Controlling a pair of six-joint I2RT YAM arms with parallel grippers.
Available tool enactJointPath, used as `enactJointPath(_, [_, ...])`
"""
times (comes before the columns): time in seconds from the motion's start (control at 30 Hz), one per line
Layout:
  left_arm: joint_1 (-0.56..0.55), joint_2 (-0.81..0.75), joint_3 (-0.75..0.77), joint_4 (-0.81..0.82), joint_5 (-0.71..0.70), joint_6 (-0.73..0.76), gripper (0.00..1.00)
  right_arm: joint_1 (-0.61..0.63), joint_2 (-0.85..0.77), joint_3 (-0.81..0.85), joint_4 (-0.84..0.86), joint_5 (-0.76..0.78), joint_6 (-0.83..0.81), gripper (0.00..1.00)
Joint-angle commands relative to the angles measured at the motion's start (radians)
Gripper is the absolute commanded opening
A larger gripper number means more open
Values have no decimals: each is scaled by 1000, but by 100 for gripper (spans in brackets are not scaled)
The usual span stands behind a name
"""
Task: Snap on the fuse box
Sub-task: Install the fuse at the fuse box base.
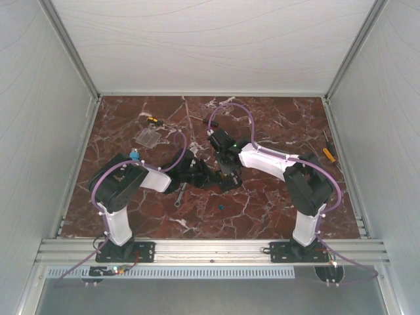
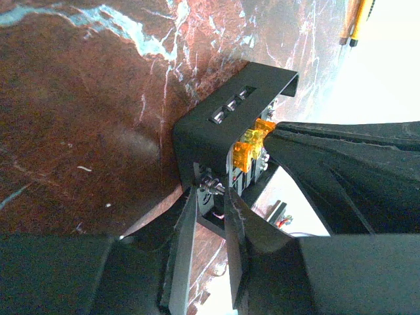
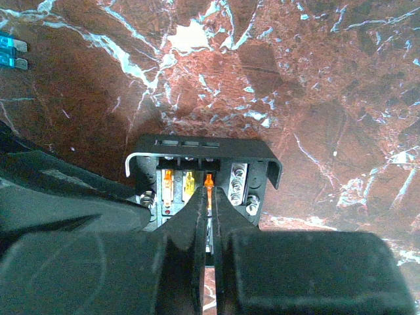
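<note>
**Two arms meet over fuse box at mid-table**

The fuse box (image 3: 197, 143), black with its fuse rows uncovered, sits between both sets of jaws over the red marble table (image 3: 315, 79). Whether it rests on the surface or hangs just clear of it cannot be told.

The left jaws are clamped on the box's near edge, with a finger (image 2: 186, 243) on each side of a thin wall beside a screw terminal. The right jaws are pressed together, their tips at one orange fuse (image 3: 209, 181) in the row. A yellow fuse and another orange one (image 3: 168, 185) stand just beside those tips. From the left wrist, the right jaws reach in from the opposite side, across the box's open face.

A flat clear plastic cover (image 1: 149, 137) lies well apart from the left jaws, beyond them on their outer side. A silvery tool (image 1: 180, 194) lies near the left jaws on the near side, and a small blue piece (image 1: 220, 205) lies near both sets. Two blue fuses (image 3: 12, 52) lie well apart from the right jaws. A yellow-handled screwdriver (image 1: 329, 153) lies far out on the right jaws' outer side.
</note>
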Motion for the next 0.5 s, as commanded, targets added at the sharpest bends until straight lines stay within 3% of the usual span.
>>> enactJointPath(0.0, [-8,2,5,-70,-35,20,22,-1,144,-69,-91,-41,-18,0])
enactJointPath(0.23, [-8,2,5,-72,-38,20,22,3,173,-41,-63,-74,-14,0])
enactJointPath(0.47, [-10,-7,-2,-72,-43,19,22,4,17,-58,-15,-61,19,0])
